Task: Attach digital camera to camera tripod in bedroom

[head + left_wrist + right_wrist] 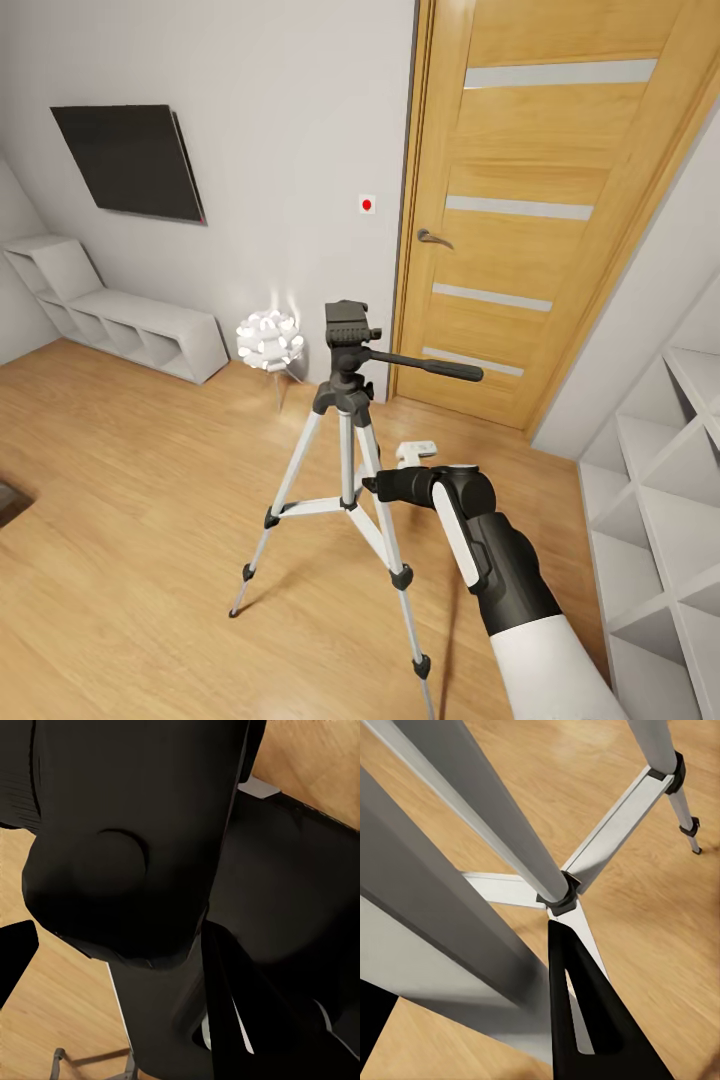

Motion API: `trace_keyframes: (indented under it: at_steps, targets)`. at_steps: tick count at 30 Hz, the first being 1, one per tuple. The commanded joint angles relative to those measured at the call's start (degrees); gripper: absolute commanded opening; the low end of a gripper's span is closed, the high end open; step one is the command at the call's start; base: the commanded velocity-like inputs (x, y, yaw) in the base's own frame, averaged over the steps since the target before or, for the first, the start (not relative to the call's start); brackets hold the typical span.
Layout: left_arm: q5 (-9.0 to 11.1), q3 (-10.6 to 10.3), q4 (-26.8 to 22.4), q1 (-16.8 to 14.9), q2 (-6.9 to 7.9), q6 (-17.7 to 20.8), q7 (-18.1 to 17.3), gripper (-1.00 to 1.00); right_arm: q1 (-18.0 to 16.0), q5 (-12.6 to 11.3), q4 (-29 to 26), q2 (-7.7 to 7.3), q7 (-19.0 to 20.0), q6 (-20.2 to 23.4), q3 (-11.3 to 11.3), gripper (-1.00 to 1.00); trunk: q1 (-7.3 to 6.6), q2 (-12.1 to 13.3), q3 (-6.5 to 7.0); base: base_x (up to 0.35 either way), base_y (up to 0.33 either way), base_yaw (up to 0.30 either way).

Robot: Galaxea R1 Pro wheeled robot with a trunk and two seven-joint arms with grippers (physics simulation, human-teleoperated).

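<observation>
The tripod (345,440) stands on the wood floor (130,480) in front of the oak door (540,210), legs spread and braced, so the black head (345,325) on top is level and free to take a camera. Its long handle (430,365) points toward the door side.

The right pincer (380,487) is low, at about the height of the leg braces, touching or almost touching the near silver leg (502,832). The right wrist view looks past two dark fingers (585,1012) onto the leg and the brace joint (561,900). I judge it steadies or grips the leg: the pictures show it is spread (both fingers are seen), with the leg between them.

The left wrist view is mostly dark black shapes, very close, w/ bits of floor around. Maybe this is the camera in the left pincer, but no red dot is seen. So where the camera is, is not sure.

Beyond the pincer, a white ball lamp (268,338) stands by the wall; above it, further off, a TV (130,160).
</observation>
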Motion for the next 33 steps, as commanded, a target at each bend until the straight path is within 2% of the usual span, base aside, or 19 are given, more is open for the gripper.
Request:
trace_keyframes:
  at_steps: [1, 13, 16, 18, 20, 21, 22, 23, 24, 25, 26, 29, 30, 32, 33]
  targets:
    - [0.54, -0.47, -0.06, -0.02, 0.07, 0.26, 0.01, -1.00, -0.03, 3.26, 0.22, 0.01, -0.25, 0.00, -0.12, -1.00, 0.05, -0.07, -0.11, 0.000, 0.000, 0.000]
    - [-0.42, -0.91, -0.74, -0.02, 0.33, 0.37, 0.06, -1.00, -0.03, 3.34, 0.19, 0.01, -0.22, 0.17, -0.19, -1.00, 0.05, -0.07, -0.11, 0.000, 0.000, 0.000]
    - [-0.53, -0.96, -3.49, -0.20, 1.47, 1.06, 0.11, -1.00, -0.03, 3.35, 0.19, 0.01, -0.23, 0.17, -0.17, -1.00, 0.05, -0.07, -0.11, 0.000, 0.000, 0.000]
    - [-0.62, -1.01, -8.09, -0.33, 2.84, 2.93, 0.11, -1.00, -0.03, 3.35, 0.19, 0.01, -0.21, 0.19, -0.14, -1.00, 0.05, -0.07, -0.11, 0.000, 0.000, 0.000]
    - [-0.66, -1.03, -14.07, -0.44, 4.79, 7.41, 0.15, -1.00, -0.03, 3.35, 0.17, 0.01, -0.20, 0.21, -0.13, -1.00, 0.05, -0.07, -0.11, 0.000, 0.000, 0.000]
    - [-0.68, -1.01, -18.65, -0.56, 6.51, 12.00, 0.18, -1.00, -0.03, 3.35, 0.16, 0.01, -0.19, 0.21, -0.12, -1.00, 0.05, -0.07, -0.11, 0.000, 0.000, 0.000]
    - [-0.69, -0.99, -21.07, -0.61, 7.41, 14.60, 0.22, -1.00, -0.03, 3.35, 0.17, 0.01, -0.20, 0.22, -0.12, -1.00, 0.05, -0.07, -0.11, 0.000, 0.000, 0.000]
    - [-0.67, -0.94, -26.05, -0.69, 9.21, 19.89, 0.32, -1.00, -0.03, 3.35, 0.17, 0.01, -0.22, 0.22, -0.12, -1.00, 0.05, -0.07, -0.11, 0.000, 0.000, 0.000]
    - [-0.66, -0.91, -28.64, -0.73, 10.07, 22.49, 0.40, -1.00, -0.03, 3.35, 0.18, 0.01, -0.23, 0.22, -0.12, -1.00, 0.05, -0.07, -0.11, 0.000, 0.000, 0.000]
    - [-0.65, -0.85, -33.76, -0.86, 11.68, 27.40, 0.58, -1.00, -0.03, 3.35, 0.18, 0.01, -0.22, 0.22, -0.12, -1.00, 0.05, -0.07, -0.11, 0.000, 0.000, 0.000]
    - [-0.63, -0.65, -45.31, -2.50, 14.49, 36.23, 1.85, -1.00, -0.03, 3.38, 0.18, 0.01, -0.24, 0.19, -0.06, -1.00, 0.05, -0.07, -0.11, 0.000, 0.000, 0.000]
    - [-0.58, -0.59, -49.92, -5.64, 15.25, 39.66, 3.34, -1.00, -0.03, 3.41, 0.19, 0.01, -0.25, 0.17, -0.04, -1.00, 0.05, -0.07, -0.11, 0.000, 0.000, 0.000]
    - [-0.51, -0.54, -51.70, -8.54, 15.54, 41.78, 4.43, -1.00, -0.03, 3.42, 0.19, 0.01, -0.25, 0.15, 0.00, -1.00, 0.05, -0.07, -0.11, 0.000, 0.000, 0.000]
    - [-0.43, -0.51, -52.83, -11.90, 15.73, 44.04, 5.42, -1.00, -0.03, 3.43, 0.19, 0.01, -0.25, 0.15, 0.02, -1.00, 0.05, -0.07, -0.11, 0.000, 0.000, 0.000]
    - [-0.35, -0.49, -53.49, -15.57, 15.85, 46.40, 6.20, -1.00, -0.03, 3.43, 0.19, 0.01, -0.25, 0.14, 0.03, -1.00, 0.05, -0.07, -0.11, 0.000, 0.000, 0.000]
